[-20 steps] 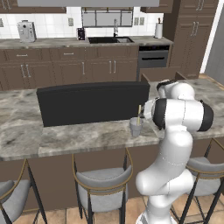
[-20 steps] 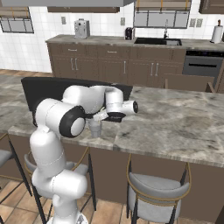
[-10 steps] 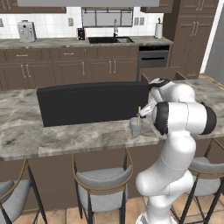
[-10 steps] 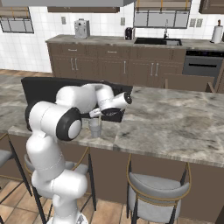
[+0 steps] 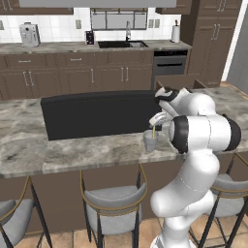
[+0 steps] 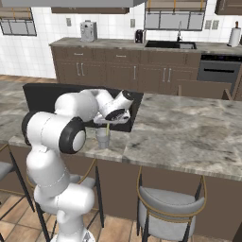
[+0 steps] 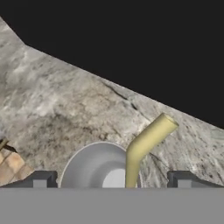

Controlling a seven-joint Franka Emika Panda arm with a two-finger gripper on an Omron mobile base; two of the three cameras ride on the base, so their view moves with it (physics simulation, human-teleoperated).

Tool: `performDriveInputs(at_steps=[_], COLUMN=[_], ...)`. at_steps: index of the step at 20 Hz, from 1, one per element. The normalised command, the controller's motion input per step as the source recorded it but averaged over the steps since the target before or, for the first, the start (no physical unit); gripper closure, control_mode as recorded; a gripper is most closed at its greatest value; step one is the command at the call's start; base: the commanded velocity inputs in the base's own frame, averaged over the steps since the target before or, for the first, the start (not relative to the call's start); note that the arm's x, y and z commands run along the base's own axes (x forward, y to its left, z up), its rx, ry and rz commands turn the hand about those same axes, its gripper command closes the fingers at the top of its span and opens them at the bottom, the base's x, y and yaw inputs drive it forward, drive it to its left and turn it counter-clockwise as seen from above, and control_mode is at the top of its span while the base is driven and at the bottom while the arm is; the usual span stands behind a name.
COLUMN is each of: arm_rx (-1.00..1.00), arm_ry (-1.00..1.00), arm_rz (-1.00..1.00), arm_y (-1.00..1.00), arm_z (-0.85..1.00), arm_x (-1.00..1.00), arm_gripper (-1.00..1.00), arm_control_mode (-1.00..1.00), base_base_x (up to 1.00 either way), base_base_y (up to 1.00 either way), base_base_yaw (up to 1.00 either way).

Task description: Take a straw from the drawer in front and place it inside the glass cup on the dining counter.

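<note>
Straw point(image 7: 146, 146): yellowish-tan stick with a bent upper part, standing inside the glass cup point(image 7: 98, 168), its lower length leaning on the cup's rim on the side nearer the right fingertip and its free end tilted up and away beyond the jaws; touched by neither finger. In the left base view the straw point(image 5: 153, 132) rises out of the cup point(image 5: 150, 141) directly below the gripper point(image 5: 158, 119). Glass cup: translucent grey tumbler, upright on the dining counter point(image 5: 72, 150), sitting between and just below the two fingertips point(image 7: 41, 179), closer to the left one. Gripper: jaws spread wide apart and holding nothing, hanging just above the cup's mouth, also seen in the right base view point(image 6: 112, 116) over the cup point(image 6: 102, 139) and straw point(image 6: 107, 129). Dining counter: grey-beige veined marble point(image 7: 57, 100), lying under the jaws. Panel point(image 6: 47, 97): black panel standing upright on the counter, just beyond the cup on the far side of the jaws. Stools point(image 5: 114, 198): grey-seated, standing below the counter's near edge.
</note>
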Motion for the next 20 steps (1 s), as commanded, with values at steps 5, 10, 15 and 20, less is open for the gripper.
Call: performDriveInputs(at_steps=[5,10,15,20], arm_rx=[-0.17,-0.14,-0.13,-0.15], arm_ry=[0.16,0.08,0.0,-0.05], arm_rz=[-0.2,-0.18,-0.16,-0.16], arm_y=[0.0,0.0,0.0,0.0], arm_z=[0.12,0.19,0.32,0.39], arm_x=[-0.25,-0.82,-1.0,-1.0], arm_gripper=[-1.0,-1.0,-1.0,-1.0], arm_control_mode=[-1.0,-1.0,-1.0,-1.0], base_base_x=[0.0,0.0,0.0,0.0], base_base_y=[0.0,0.0,0.0,0.0], base_base_yaw=[0.0,0.0,0.0,0.0])
